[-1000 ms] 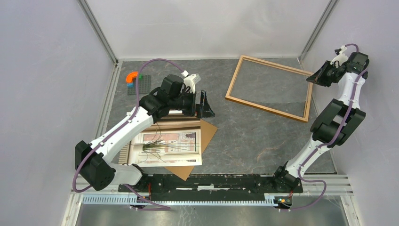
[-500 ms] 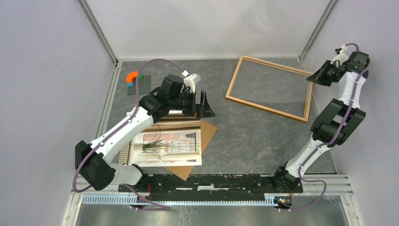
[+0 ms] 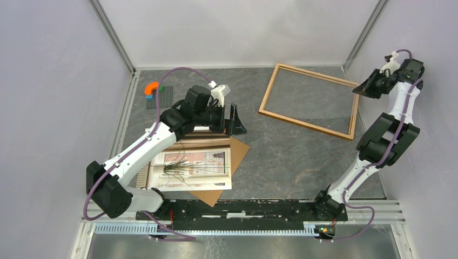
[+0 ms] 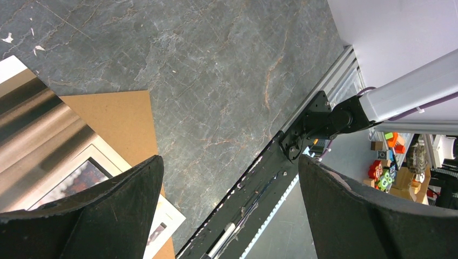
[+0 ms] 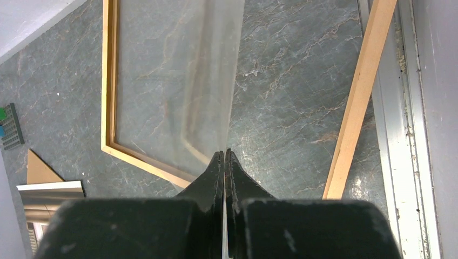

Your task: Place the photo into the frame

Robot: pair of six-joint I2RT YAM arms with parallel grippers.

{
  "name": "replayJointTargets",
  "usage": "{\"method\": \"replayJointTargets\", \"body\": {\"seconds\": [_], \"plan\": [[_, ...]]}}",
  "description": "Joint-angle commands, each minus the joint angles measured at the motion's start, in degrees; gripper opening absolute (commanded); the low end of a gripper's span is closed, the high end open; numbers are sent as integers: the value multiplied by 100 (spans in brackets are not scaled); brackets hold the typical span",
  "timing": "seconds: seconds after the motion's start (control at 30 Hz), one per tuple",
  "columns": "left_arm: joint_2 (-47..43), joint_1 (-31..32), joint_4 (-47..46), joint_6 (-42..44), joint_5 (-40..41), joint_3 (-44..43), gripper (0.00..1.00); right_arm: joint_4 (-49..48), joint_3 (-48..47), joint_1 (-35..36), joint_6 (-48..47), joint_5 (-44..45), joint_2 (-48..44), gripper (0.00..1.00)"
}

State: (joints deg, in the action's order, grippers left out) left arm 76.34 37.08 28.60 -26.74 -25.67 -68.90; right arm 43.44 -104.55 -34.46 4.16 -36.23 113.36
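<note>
Far left, the bricks [image 3: 153,90] sit at the back of the table [image 3: 281,162], out of play. Next over, the photo [image 3: 192,167] lies flat on the brown board [image 3: 240,148], close in front of the left arm's base and well apart from where it needs to go. The left fingers [image 3: 235,123] hover just past the photo's far edge, spread wide, holding nothing.

Across the middle, bare table. Then the frame [image 3: 269,89], lying flat at the back right, its opening showing the table through it. At its right corner the right fingers [image 5: 224,162] are pressed together, and the wrist view shows them clamped on the edge of a clear pane [image 5: 178,81], which looks tilted up off the frame.

So the step in hand, I'd say, is handling the frame's clear pane with the right fingers. To fetch the photo well after that, the left fingers should drop onto a free edge and nip the photo alone, not the board beneath. Carry it level to the frame and slide it in square to the corners. The right side's job is to hold that pane steady; a slip there could crack it or knock the frame askew.
</note>
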Motion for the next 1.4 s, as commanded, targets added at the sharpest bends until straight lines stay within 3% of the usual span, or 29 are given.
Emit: {"method": "replayJointTargets", "body": {"seconds": [0.0,0.47,0.5,0.57,0.7,0.77,1.03,1.37], "plan": [[4,-17,-146,-84,-94,-13,100,-12,-239,-175,160,230,80,0],[-10,-17,-144,-84,-112,-19,100,-225,77,-97,236,-18,-8,0],[-5,-14,-147,-85,-114,-18,100,-269,123,-96,273,-93,-23,2],[-13,-16,-150,-84,-114,-18,100,-483,379,-95,396,-399,-122,19],[-19,-17,-151,-94,-122,-27,100,-831,803,-15,574,-533,-364,42],[-32,-17,-146,-93,-131,-27,100,-857,881,59,575,-458,-406,48],[-71,-11,-145,-101,-145,-27,100,-1156,1184,201,828,-430,-523,39],[-131,-13,-147,-85,-122,-18,100,-2263,2124,400,1677,-283,-826,40]]}}
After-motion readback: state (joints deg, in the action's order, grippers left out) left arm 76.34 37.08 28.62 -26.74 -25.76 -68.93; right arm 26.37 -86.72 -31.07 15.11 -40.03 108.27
